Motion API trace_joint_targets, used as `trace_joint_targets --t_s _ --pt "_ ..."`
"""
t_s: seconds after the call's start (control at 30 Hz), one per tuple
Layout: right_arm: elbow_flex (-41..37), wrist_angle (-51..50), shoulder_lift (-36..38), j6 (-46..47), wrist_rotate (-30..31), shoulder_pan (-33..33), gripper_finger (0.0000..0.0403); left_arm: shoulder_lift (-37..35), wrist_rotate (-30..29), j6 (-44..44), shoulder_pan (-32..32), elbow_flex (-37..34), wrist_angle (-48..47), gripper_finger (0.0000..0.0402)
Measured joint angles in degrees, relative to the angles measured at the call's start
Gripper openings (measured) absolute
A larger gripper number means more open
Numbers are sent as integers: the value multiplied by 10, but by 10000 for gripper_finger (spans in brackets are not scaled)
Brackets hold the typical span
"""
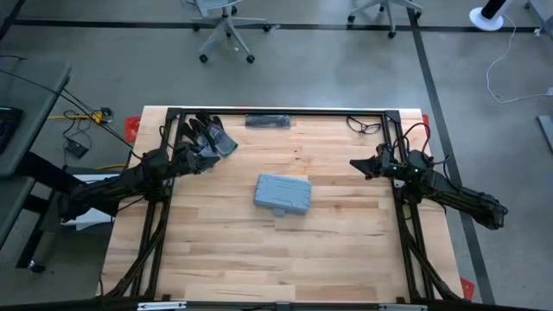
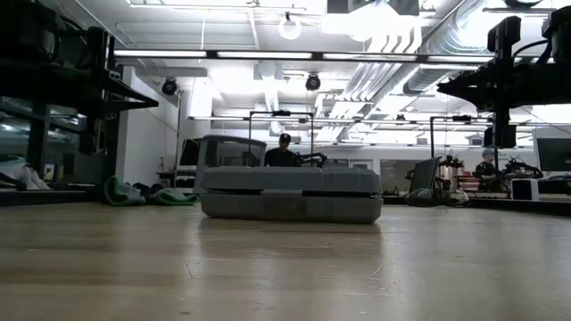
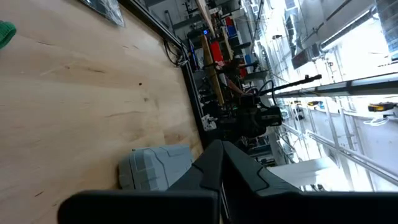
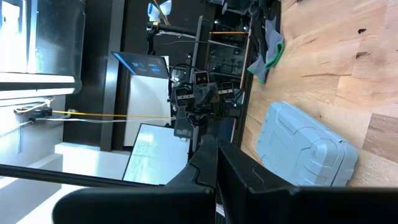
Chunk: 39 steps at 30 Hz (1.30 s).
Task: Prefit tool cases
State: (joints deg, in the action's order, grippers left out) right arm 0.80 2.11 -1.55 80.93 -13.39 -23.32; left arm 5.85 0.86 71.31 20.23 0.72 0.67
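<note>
Tool case [image 1: 282,195] lies closed and flat on the bench [image 1: 216,250], about midway between the left tool [image 1: 205,158] and the right tool [image 1: 356,164], well apart from both. In the high view it sits a little turned against the bench edges, with a small tab or latch sticking out on the side away from the far rail. In the low view its two shells meet along a seam, and the lid looks seated.

Both tools are clenched and hold nothing. Each hangs near its own side of the frame, at the far half of the bench.

The risks I judge from here:
- The case is smooth plastic on smooth wood. If only one tool pushes on it, it may slide or spin instead of opening, because nothing holds the other side.
- With the fingers closed, a tool that comes down on the lid would press the shell, not grip it. The fingers must open first.
- The turned position means an approach square to the bench would meet a corner, and the finger could slip off the rounded edge.
- The dark gloves [image 1: 207,135] lie just beside the left tool, between it and the far rail. A wide swing of that arm could drag them toward the case.
</note>
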Motion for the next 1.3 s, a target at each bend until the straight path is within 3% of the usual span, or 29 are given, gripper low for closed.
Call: trace_joint_targets --t_s 0.23,0.37,0.47,1.0,1.2,1.3 --pt "0 0 0 0 0 0 0 0 -10 0 0 0 1 0" --pt "0 0 0 0 0 0 0 0 -126 0 0 0 16 0" --pt "0 0 0 0 0 0 0 0 -168 0 0 0 22 0" --pt "0 0 0 0 0 0 0 0 -176 -13 0 0 26 0" --pt "0 0 0 -1 4 0 0 2 -242 34 0 0 58 0" --pt "0 -6 0 -4 51 -1 0 2 -263 90 0 0 104 0"
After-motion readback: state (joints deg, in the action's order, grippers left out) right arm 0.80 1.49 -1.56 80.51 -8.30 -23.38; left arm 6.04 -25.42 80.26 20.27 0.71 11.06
